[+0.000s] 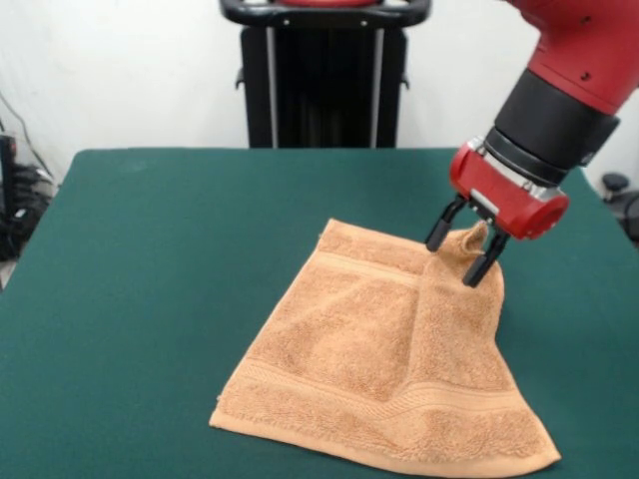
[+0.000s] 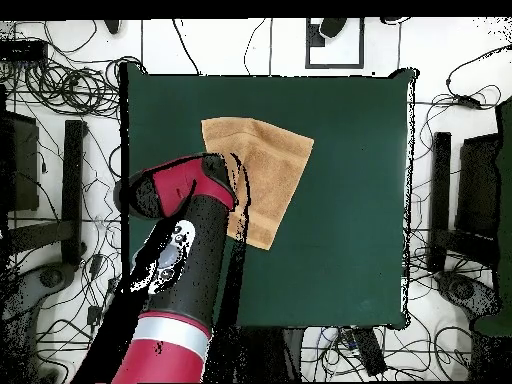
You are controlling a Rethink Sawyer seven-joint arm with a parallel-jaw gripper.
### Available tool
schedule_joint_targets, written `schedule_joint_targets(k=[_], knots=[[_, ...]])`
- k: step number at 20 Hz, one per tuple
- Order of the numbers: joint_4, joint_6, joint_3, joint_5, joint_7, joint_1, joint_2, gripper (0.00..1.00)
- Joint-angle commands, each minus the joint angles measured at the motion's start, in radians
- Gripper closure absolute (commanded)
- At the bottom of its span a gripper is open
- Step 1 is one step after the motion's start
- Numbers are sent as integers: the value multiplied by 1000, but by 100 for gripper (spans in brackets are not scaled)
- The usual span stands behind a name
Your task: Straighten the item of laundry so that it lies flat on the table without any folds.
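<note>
No readable text, label, brand, number or sign shows in either view.

My red gripper [image 1: 465, 252], tipped with black fingers [image 1: 484, 265], is showing against an orange-tan towel [image 1: 379, 349]; woven band stripes are running near two of the towel's edges, and plain dark green table [image 1: 150, 279] is surrounding the towel.

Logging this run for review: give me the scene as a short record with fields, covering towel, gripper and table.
towel: orange-tan terry towel, mostly spread, far right corner lifted and puckered, a crease running down from it
gripper: gripper at that raised corner, fingers either side of the cloth
table: dark green table, towel right of centre in the front view
</note>
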Motion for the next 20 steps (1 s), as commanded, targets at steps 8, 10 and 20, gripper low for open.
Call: schedule_joint_targets(k=[8, 10, 20], knots=[[17, 27, 152, -16, -106, -11, 33, 0], [17, 32, 151, -14, -100, -8, 34, 0], [102, 5, 198, -21, -160, -36, -26, 0]])
